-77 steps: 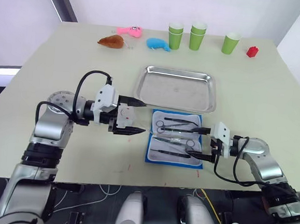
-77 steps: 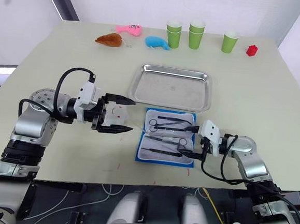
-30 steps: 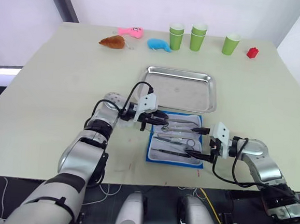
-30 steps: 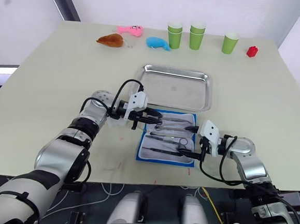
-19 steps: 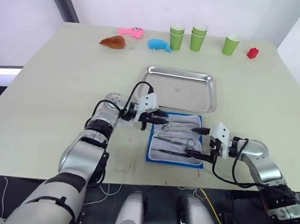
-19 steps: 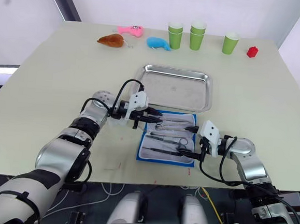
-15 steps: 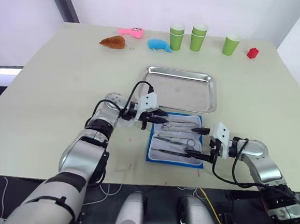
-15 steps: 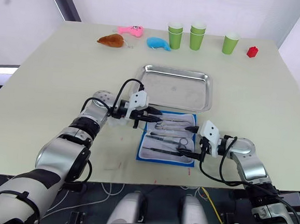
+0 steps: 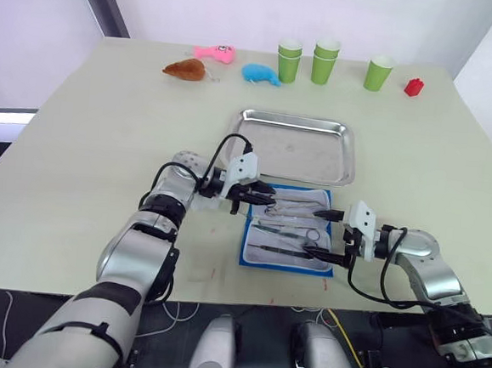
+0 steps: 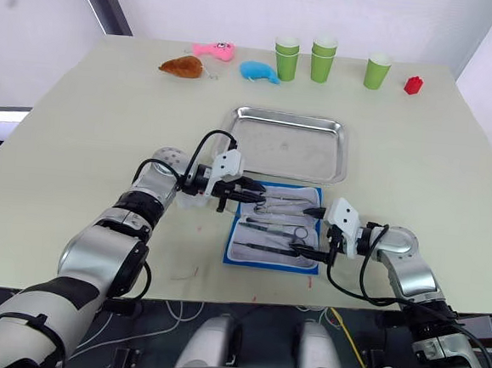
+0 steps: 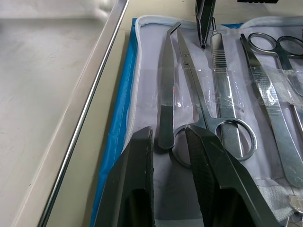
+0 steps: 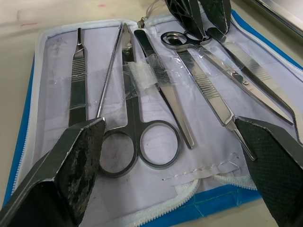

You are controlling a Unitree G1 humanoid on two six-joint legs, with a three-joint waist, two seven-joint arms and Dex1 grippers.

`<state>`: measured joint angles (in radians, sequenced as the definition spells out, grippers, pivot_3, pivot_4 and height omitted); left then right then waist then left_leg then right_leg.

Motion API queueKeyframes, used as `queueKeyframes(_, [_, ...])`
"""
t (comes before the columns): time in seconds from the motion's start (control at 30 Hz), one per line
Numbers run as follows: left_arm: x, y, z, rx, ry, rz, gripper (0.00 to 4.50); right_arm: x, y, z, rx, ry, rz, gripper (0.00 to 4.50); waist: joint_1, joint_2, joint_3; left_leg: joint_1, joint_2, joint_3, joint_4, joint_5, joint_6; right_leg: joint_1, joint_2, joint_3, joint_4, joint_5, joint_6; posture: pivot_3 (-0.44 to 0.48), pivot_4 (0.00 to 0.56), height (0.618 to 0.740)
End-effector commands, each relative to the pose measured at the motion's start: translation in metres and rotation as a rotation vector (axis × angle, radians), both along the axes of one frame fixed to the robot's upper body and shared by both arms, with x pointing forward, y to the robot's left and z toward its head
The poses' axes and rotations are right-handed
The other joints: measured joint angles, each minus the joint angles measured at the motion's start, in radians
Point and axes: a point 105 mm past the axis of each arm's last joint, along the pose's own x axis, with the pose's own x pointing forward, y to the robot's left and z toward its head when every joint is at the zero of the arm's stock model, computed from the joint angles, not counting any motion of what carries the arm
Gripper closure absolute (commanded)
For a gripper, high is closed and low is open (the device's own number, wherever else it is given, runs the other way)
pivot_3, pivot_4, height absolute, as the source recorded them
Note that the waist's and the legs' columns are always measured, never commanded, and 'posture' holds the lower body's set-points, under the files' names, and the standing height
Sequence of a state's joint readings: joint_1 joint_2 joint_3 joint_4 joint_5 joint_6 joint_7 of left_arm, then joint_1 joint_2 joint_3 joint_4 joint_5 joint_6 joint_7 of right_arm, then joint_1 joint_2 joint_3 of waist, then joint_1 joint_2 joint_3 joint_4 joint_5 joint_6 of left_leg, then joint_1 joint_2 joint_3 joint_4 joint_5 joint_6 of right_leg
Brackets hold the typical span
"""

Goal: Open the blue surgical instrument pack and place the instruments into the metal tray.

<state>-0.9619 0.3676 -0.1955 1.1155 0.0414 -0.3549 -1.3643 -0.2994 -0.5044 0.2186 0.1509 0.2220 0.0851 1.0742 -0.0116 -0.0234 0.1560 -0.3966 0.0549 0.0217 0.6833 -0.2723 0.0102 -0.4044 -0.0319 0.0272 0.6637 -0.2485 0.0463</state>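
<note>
At frame centre the pack [image 9: 289, 227] lies open below the tray [image 9: 296, 145]; the left claw [image 11: 171, 142], slightly parted around tweezers [image 11: 165, 94], should close squarely, the right claw [image 9: 326, 235] gaping empty.

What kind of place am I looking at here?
Probably a robot test lab, not a clinic: a bare table with an open instrument pack, a metal tray, plus green cups and toys.

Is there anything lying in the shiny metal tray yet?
No: the metal tray is bare, and the instruments all still lie in the opened blue surgical instrument pack beside it.
</note>
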Motion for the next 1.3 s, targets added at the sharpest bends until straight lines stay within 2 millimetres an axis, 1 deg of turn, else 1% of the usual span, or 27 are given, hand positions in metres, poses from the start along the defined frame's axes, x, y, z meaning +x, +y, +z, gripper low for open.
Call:
queueKeyframes(0.03, [0.0, 0.003, -0.01, 0.042, 0.038, 0.023, 3.3, -0.007, -0.007, -0.027, -0.068, 0.097, -0.031, 0.0, 0.0, 0.0, 0.0, 0.0, 0.0, 0.0, 0.0, 0.0, 0.0, 0.0, 0.0, 0.0, 0.0, 0.0, 0.0, 0.0, 0.15, 0.739])
queueKeyframes(0.2, [-0.004, 0.002, -0.018, 0.099, 0.089, 0.006, 3.3, -0.007, -0.006, -0.027, -0.068, 0.094, -0.031, 0.0, 0.0, 0.0, -0.002, 0.001, 0.0, 0.0, 0.0, 0.0, 0.0, 0.002, 0.0, 0.0, 0.0, 0.0, 0.0, 0.0, 0.15, 0.739])
queueKeyframes(0.53, [-0.005, 0.001, -0.023, 0.147, 0.15, 0.007, 3.3, -0.008, -0.006, -0.028, -0.068, 0.096, -0.035, 0.0, 0.0, 0.001, -0.005, 0.002, 0.0, -0.001, 0.0, 0.0, 0.0, 0.003, 0.0, 0.0, 0.0, 0.0, 0.0, 0.0, 0.15, 0.739])
queueKeyframes(0.6, [-0.006, -0.001, -0.024, 0.144, 0.157, 0.006, 3.84, -0.008, -0.005, -0.028, -0.068, 0.095, -0.036, 0.0, 0.0, 0.001, -0.005, 0.003, 0.0, -0.001, 0.0, 0.0, 0.0, 0.003, 0.0, 0.0, 0.0, 0.0, 0.0, 0.0, 0.15, 0.739])
queueKeyframes(0.67, [-0.006, -0.002, -0.024, 0.137, 0.16, 0.007, 4.47, -0.008, -0.005, -0.028, -0.068, 0.095, -0.037, 0.0, 0.0, 0.001, -0.005, 0.003, 0.0, -0.001, 0.0, 0.0, 0.0, 0.003, 0.0, 0.0, 0.0, 0.0, 0.0, 0.0, 0.15, 0.739])
queueKeyframes(0.97, [-0.005, 0.001, -0.021, 0.118, 0.153, 0.015, 4.47, -0.008, -0.005, -0.028, -0.069, 0.097, -0.037, 0.0, 0.0, 0.001, -0.006, 0.006, 0.0, -0.001, 0.0, 0.0, 0.0, 0.007, 0.0, 0.0, -0.001, 0.0, 0.0, 0.0, 0.15, 0.739])
queueKeyframes(1.3, [0.001, 0.001, -0.001, 0.074, 0.112, 0.011, 4.47, -0.007, -0.004, -0.028, -0.07, 0.098, -0.032, 0.0, -0.001, 0.001, -0.006, 0.006, 0.0, -0.001, 0.0, 0.0, 0.0, 0.007, 0.001, 0.0, -0.001, 0.0, 0.0, 0.0, 0.15, 0.739])
